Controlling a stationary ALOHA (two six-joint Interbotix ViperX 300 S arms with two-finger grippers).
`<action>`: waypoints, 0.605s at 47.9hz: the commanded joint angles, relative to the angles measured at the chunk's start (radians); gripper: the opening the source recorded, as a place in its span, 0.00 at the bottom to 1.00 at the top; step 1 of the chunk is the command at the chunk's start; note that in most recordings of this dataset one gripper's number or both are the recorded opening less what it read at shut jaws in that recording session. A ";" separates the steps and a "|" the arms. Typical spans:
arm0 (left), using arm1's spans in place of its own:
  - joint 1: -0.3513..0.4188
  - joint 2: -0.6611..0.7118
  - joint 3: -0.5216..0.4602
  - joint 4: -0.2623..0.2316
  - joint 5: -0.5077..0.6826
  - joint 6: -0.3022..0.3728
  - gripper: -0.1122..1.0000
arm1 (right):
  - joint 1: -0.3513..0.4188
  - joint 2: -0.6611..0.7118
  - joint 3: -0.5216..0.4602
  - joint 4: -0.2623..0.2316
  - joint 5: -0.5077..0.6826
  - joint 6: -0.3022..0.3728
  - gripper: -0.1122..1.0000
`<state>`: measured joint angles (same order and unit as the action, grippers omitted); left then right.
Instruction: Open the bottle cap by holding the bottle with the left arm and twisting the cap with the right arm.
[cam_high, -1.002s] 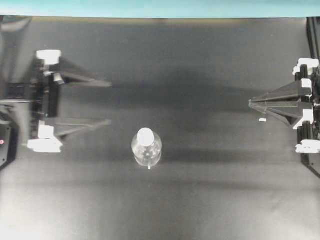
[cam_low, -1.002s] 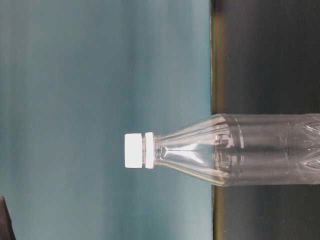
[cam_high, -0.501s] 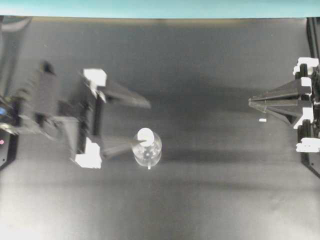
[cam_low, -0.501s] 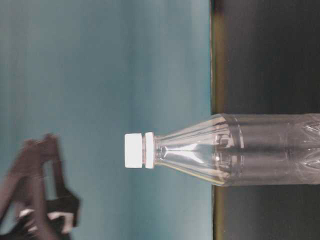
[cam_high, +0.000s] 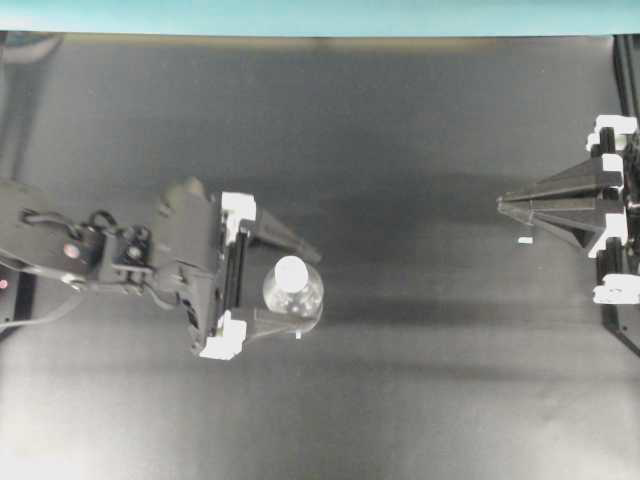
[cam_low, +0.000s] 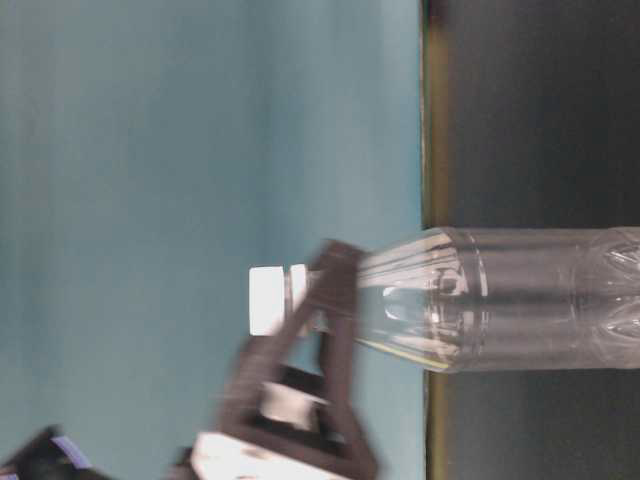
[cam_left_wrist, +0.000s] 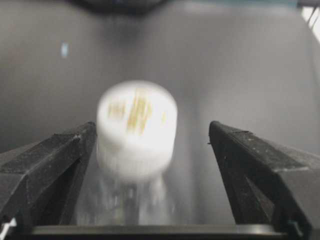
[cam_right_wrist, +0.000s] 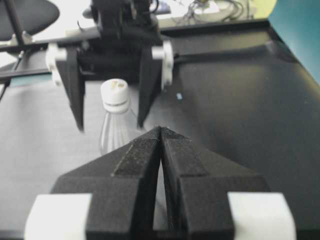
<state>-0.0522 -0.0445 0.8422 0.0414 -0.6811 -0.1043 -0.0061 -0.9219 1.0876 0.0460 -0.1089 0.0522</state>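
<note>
Two spread fingers of left hand (cam_high: 300, 282) straddle bottle (cam_high: 293, 300), gaps both sides.

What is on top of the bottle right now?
The white bottle cap sits on the bottle neck. The open left gripper fingers straddle it without touching the cap. The bottle's base is outside every view except overhead, where its own body covers it.

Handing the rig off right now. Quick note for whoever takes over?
Left gripper: open, fingers either side of the bottle, not closed on it.
Right gripper: shut, empty, parked at the right edge of the table.
Bottle stands upright mid-table, cap on.
Done: left arm in place around the bottle.
Left: close the left grip, bring the right arm over, twist the cap off.
</note>
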 joint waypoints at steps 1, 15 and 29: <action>0.003 0.026 0.006 0.005 -0.040 -0.003 0.98 | -0.008 0.003 -0.026 0.002 -0.005 0.017 0.10; 0.005 0.103 0.028 0.005 -0.069 0.003 0.98 | -0.037 0.002 -0.028 0.002 -0.005 0.052 0.10; 0.005 0.215 0.032 0.005 -0.075 0.005 0.98 | -0.041 0.003 -0.035 0.002 0.005 0.063 0.10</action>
<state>-0.0445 0.1503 0.8805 0.0414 -0.7517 -0.0997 -0.0445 -0.9235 1.0830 0.0445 -0.1043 0.0982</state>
